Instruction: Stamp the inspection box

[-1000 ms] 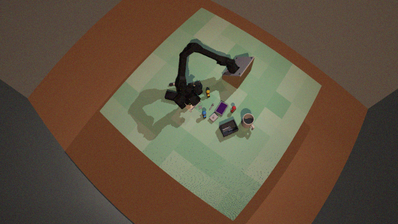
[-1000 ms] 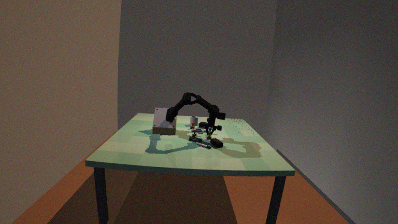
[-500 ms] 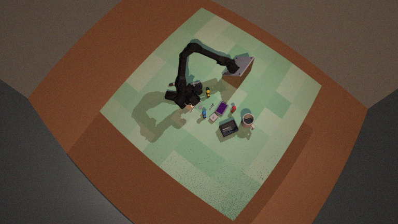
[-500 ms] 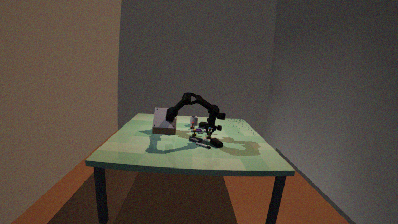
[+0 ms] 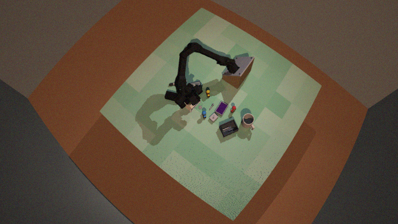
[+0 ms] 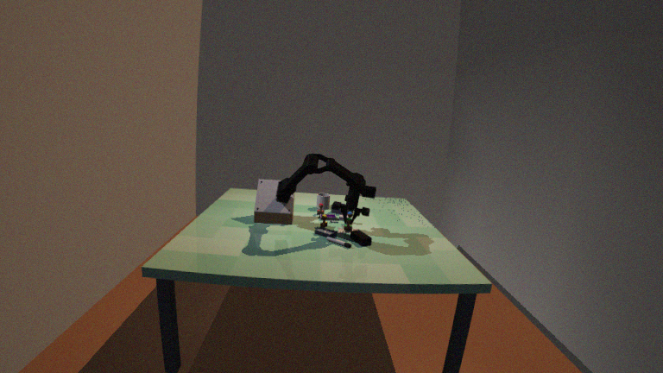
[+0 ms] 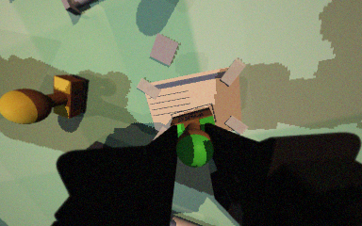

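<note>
A black gripper point(image 5: 190, 104) point(image 6: 348, 224) point(image 7: 190, 129), its fingers partly open, grips a green-knobbed stamp point(image 7: 194, 141) over the lower part of the taped-down card point(image 7: 181, 100). The purple ink pad point(image 5: 221, 108) point(image 6: 331, 216) lies apart, near a red-knobbed stamp point(image 5: 233, 109) point(image 6: 320, 209).

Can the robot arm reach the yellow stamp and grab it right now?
Probably not yet: the gripper is shut on the green-topped stamp. The yellow stamp looks close enough, but the fingers would need freeing first.
</note>
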`<state>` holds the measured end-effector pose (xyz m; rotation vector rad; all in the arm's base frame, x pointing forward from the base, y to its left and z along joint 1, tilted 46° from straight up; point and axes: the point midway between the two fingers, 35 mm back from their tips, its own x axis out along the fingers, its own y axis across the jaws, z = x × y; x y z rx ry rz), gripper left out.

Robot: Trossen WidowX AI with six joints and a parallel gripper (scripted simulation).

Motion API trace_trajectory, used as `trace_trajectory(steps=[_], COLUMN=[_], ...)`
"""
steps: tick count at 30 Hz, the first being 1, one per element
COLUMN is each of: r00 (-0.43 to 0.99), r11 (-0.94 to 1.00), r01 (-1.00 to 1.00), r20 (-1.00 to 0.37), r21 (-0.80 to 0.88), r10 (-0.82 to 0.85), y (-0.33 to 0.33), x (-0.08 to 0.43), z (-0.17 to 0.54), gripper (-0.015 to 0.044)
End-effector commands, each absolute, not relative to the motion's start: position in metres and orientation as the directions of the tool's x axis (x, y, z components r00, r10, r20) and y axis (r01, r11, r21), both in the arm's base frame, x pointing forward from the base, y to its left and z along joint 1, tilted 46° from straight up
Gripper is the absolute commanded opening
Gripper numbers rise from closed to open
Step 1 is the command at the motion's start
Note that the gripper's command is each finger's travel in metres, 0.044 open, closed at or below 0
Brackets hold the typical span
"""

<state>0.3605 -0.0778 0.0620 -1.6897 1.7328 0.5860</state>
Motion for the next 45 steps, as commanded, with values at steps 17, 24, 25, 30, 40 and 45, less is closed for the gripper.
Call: trace_trajectory(steps=[17,24,25,30,40,45], r00=[0.033,0.033,0.033,0.033,0.034,0.037], r11=[0.074,0.074,0.074,0.074,0.073,0.071], r01=[-0.990,-0.990,-0.990,-0.990,-0.990,-0.990], r20=[-0.709,-0.709,-0.709,-0.709,-0.711,-0.720], r21=[-0.120,-0.120,-0.120,-0.120,-0.120,-0.119], r10=[-0.705,-0.705,-0.705,-0.705,-0.702,-0.693], y=[-0.055,-0.047,-0.046,-0.040,-0.026,0.002], x=[0.358,0.357,0.356,0.355,0.356,0.361], z=[0.084,0.091,0.093,0.098,0.097,0.072], gripper=[0.0000,0.0000,0.0000,0.0000,0.0000,0.0000])
